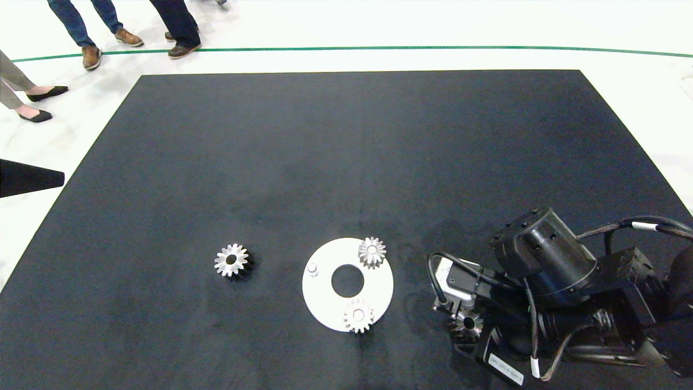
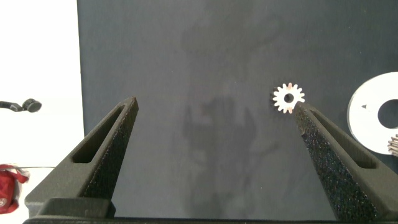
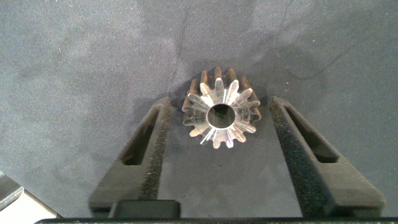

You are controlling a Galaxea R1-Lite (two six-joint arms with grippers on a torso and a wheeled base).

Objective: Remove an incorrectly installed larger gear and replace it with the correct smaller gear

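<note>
Straddling the smaller gear (image 3: 219, 116), the right gripper (image 3: 221, 104) has its fingers apart beside the teeth, on the mat (image 1: 346, 162) right of the disc (image 1: 325, 303). Solid metal, it likely handles heavy, stiff and slick; pinch across opposite teeth. The larger gear (image 1: 231, 260) lies left of the disc, ahead of the spread left gripper (image 2: 216, 107). Bare mat lies all round.

Right claw (image 3: 217, 121) spread wide around a gear (image 3: 219, 116); fingers apart from it
</note>
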